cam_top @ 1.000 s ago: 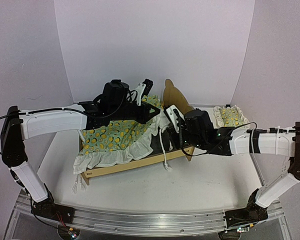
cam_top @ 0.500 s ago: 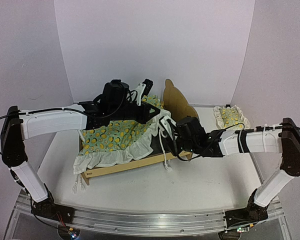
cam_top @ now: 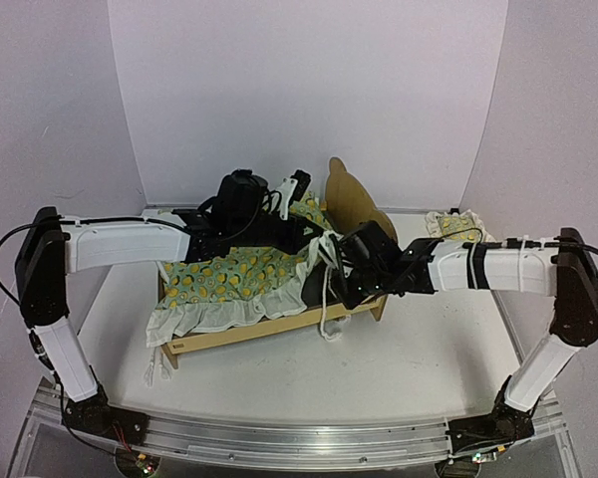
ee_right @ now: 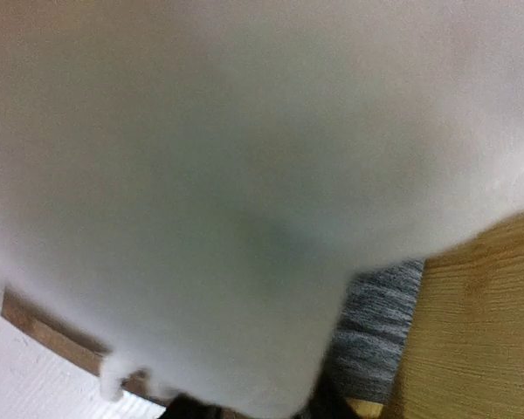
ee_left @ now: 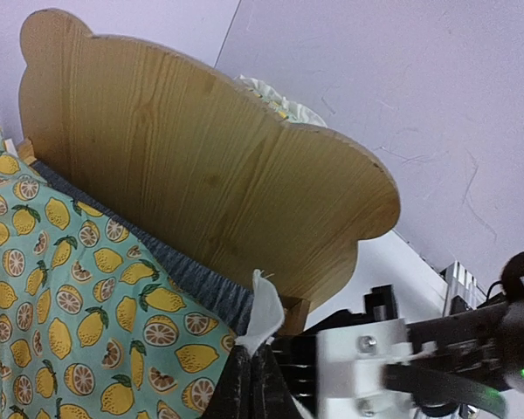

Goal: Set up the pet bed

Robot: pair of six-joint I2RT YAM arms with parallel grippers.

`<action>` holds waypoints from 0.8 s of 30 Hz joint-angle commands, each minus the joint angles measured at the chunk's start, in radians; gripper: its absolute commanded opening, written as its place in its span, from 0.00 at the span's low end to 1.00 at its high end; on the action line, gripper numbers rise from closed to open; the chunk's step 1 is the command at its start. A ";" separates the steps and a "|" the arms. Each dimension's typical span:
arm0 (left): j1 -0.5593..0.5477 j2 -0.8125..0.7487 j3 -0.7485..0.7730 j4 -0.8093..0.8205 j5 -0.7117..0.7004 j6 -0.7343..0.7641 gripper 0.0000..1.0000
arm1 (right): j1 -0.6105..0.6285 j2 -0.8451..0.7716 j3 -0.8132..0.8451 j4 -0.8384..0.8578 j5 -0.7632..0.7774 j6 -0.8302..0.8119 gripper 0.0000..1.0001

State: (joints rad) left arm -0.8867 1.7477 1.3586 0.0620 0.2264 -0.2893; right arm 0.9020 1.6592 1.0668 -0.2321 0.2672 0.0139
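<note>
The pet bed (cam_top: 241, 332) stands mid-table, a light plywood frame with its tall curved headboard (cam_top: 346, 193) at the right. Its grey mattress (ee_left: 195, 281) shows below the headboard (ee_left: 192, 166). A lemon-print blanket (cam_top: 229, 276) lies over the bed. My left gripper (ee_left: 257, 360) is shut on the blanket's white ruffle edge next to the headboard. My right gripper (cam_top: 331, 261) sits against the same corner of the blanket. In the right wrist view white cloth (ee_right: 201, 192) fills the frame and hides the jaws; grey mattress (ee_right: 377, 323) and wood (ee_right: 485, 323) show beside it.
A small ruffled lemon-print pillow (cam_top: 456, 226) lies on the table to the right of the bed. A white cord (cam_top: 326, 311) hangs over the bed's front rail. Purple walls close in the back and sides.
My right arm has lowered and turned its gripper at the blanket corner by the headboard. My left gripper has barely moved, still holding the ruffle.
</note>
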 commanded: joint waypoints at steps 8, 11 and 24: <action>-0.013 0.132 0.100 0.046 0.118 -0.043 0.00 | -0.027 -0.267 0.059 -0.421 -0.095 0.192 0.61; -0.019 0.162 0.124 0.046 0.122 -0.056 0.00 | -0.093 -0.300 0.024 -0.417 -0.076 0.207 0.61; -0.043 0.288 0.235 -0.050 0.084 -0.037 0.00 | -0.198 -0.223 -0.014 -0.056 -0.110 0.170 0.47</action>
State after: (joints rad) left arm -0.9157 2.0022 1.5158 0.0517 0.3191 -0.3450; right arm 0.7010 1.4044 1.0260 -0.4637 0.1600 0.1967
